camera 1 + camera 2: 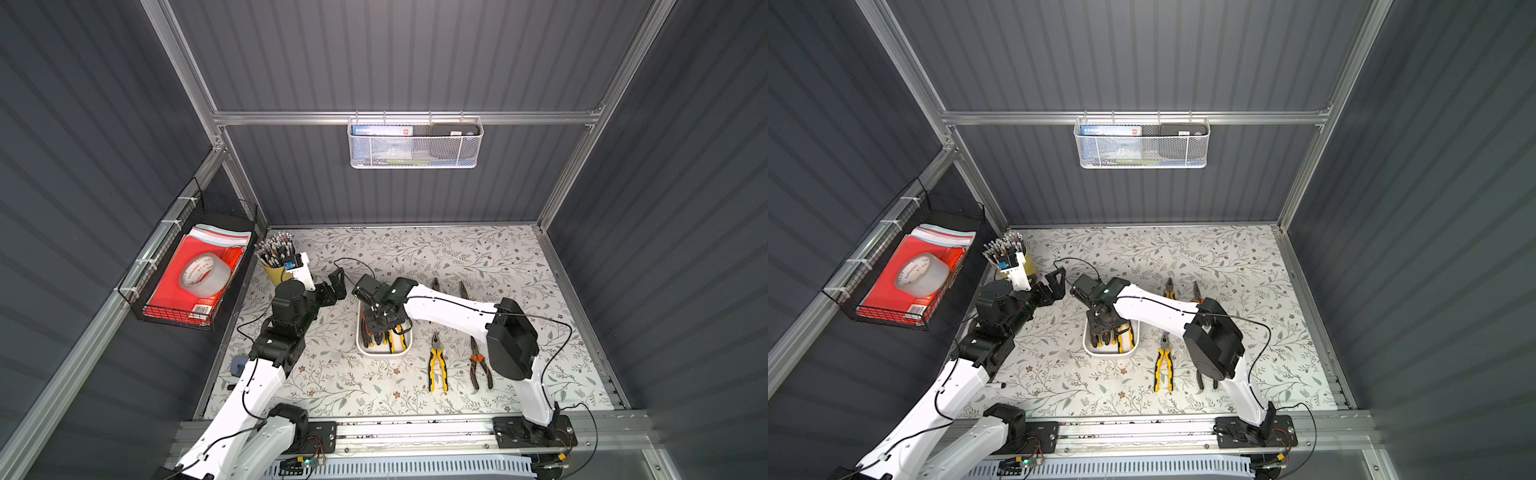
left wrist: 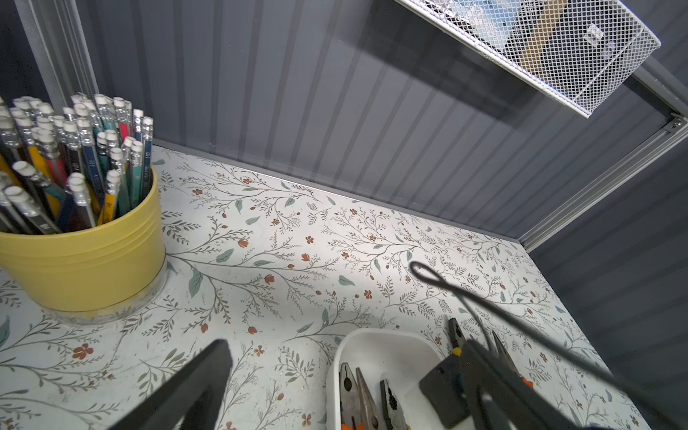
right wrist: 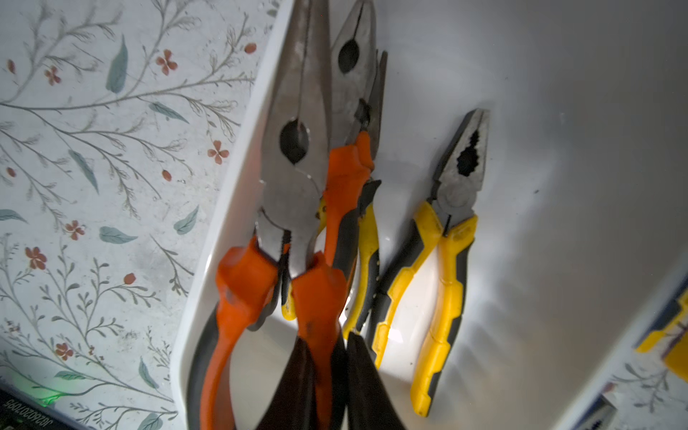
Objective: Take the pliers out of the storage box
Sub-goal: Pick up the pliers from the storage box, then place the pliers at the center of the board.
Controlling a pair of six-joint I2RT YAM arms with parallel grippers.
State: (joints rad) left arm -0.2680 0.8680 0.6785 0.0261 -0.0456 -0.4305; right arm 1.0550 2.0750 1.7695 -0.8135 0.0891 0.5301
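At the far left, a black wire basket (image 1: 228, 205) holds a translucent tape roll (image 1: 216, 278) on red sheets. Next stands a smooth yellow cup (image 2: 82, 260) bristling with eraser-tipped pencils (image 2: 78, 149).

The left gripper (image 1: 338, 284) hangs above the floral-printed table (image 1: 332, 382) with its jaws spread wide and empty. In its wrist view the fingers are blurred and cut off by the frame edge.

To its right sits the storage box (image 1: 384, 354), a glossy white plastic tray with rounded corners. The right gripper (image 3: 329, 357) reaches into it, its dark fingers pinched tight on one orange handle of the long-nosed pliers (image 3: 294, 149), whose metal is dull grey. More pliers overlap beside it, so their count is unclear. A yellow-handled blunt pair (image 3: 459, 193) lies slightly apart.

Further right, outside the box, a yellow-handled pair (image 1: 437, 365) and an orange-handled pair (image 1: 480, 368) lie flat on the table. Behind the right arm (image 1: 449, 309), two more show only their noses (image 1: 435, 284).
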